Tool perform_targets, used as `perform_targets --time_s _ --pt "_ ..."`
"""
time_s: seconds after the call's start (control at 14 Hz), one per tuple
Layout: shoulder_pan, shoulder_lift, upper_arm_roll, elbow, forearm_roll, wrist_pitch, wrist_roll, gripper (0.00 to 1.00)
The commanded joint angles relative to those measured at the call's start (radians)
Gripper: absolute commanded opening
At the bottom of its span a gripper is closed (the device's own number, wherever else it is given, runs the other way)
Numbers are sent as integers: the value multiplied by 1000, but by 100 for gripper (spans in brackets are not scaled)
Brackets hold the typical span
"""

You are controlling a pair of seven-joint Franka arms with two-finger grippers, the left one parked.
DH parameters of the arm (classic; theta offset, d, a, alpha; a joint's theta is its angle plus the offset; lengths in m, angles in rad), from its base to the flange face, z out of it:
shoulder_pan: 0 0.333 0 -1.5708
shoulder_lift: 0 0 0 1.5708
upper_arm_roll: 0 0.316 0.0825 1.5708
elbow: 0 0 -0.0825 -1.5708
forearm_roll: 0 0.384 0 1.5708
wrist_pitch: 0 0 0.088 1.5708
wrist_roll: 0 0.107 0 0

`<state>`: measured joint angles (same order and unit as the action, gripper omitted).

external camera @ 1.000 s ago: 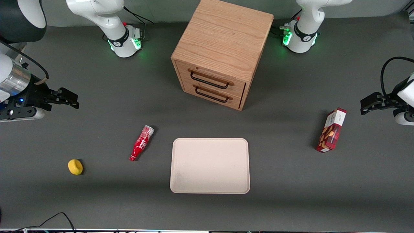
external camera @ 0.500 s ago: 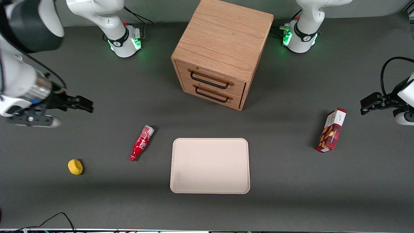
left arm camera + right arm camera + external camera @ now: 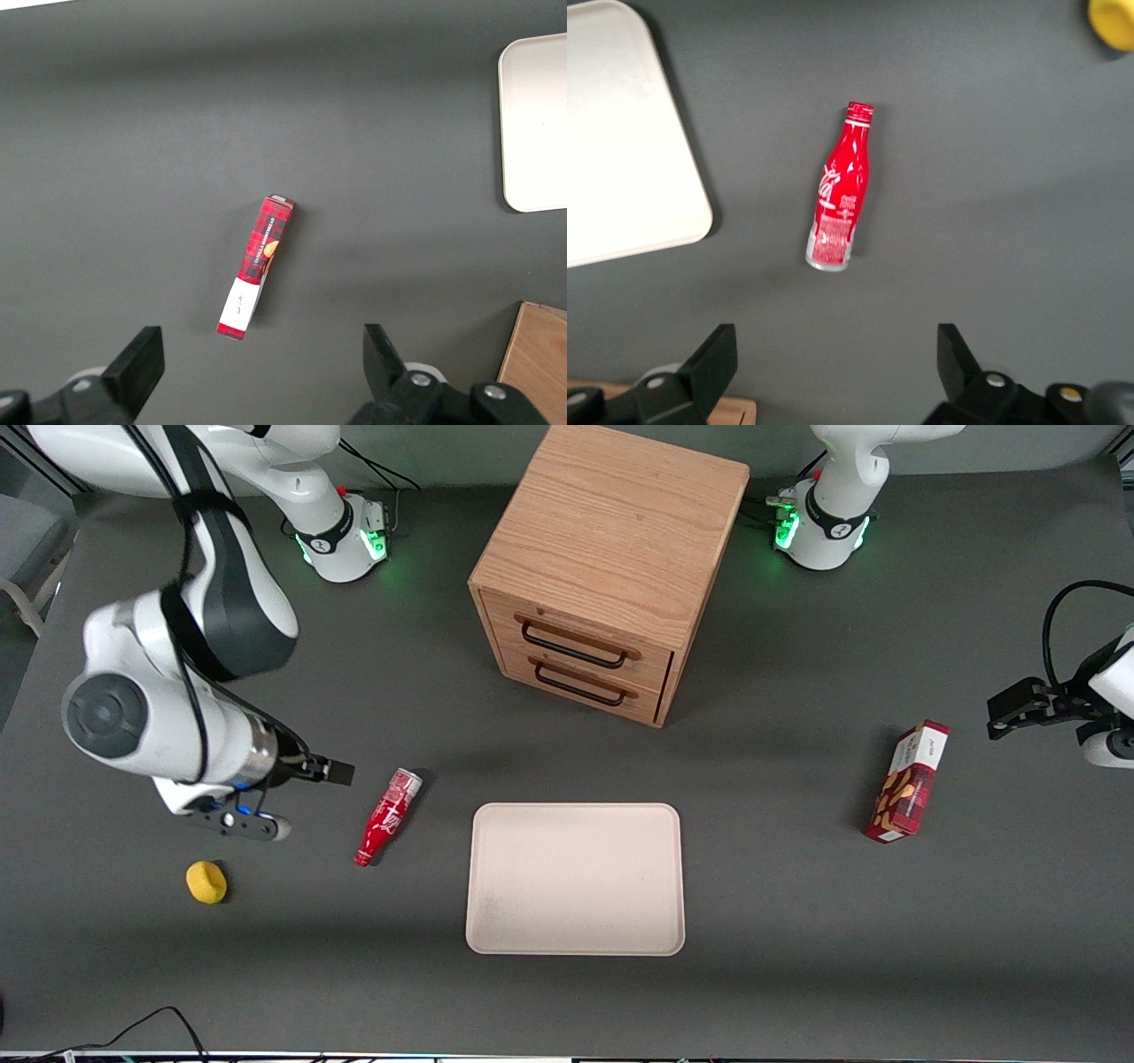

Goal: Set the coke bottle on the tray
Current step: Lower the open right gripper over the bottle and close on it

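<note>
**Coke bottle lies on its side beside the tray, fingers spread above the surface**

Dark grey matting covers the whole surface (image 3: pixel 797 921), and everything on it sits well spaced. From the front camera, the coke bottle (image 3: pixel 388 817) lies flat on its side at about 9 o'clock from the tray (image 3: pixel 576 879), near its rim but not touching it. Its silver base points toward 1 o'clock and its red cap toward 7 o'clock. My wrist camera shows the same bottle (image 3: pixel 840 189) lying apart from the tray's rounded corner (image 3: pixel 633 159), with bare matting between them.

My gripper (image 3: pixel 332 771) hovers at roughly 10 o'clock from the bottle, close to its base end and clear of it. My fingers (image 3: pixel 709 363) stand wide open with nothing between them.

At 8 o'clock from the bottle, toward the front camera's edge of the surface, rests a small yellow object (image 3: pixel 206 882); I also catch its edge in my wrist view (image 3: pixel 1113 19). At 12 o'clock from the tray stands a wooden two-drawer box (image 3: pixel 611 567), both drawers shut. Toward the parked arm's end lies a red-and-white snack box (image 3: pixel 907 782), also seen from the left wrist (image 3: pixel 256 267).
</note>
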<state>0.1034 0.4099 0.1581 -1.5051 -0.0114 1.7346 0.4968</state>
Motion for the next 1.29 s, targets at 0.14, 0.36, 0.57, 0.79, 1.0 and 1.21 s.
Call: perform_targets --time_s 0.14,0.36,0.57,0.79,1.0,1.21 --pt "4 89 9 -7 -47 90 90 100" --pt "13 93 24 -96 -62 212 140 100" --pt "15 127 24 -116 -71 287 190 100" --pt "16 174 26 -136 -96 373 348 100" --pt "15 165 27 -269 -137 556 480 100" --pt "15 167 27 -299 -139 568 483 100"
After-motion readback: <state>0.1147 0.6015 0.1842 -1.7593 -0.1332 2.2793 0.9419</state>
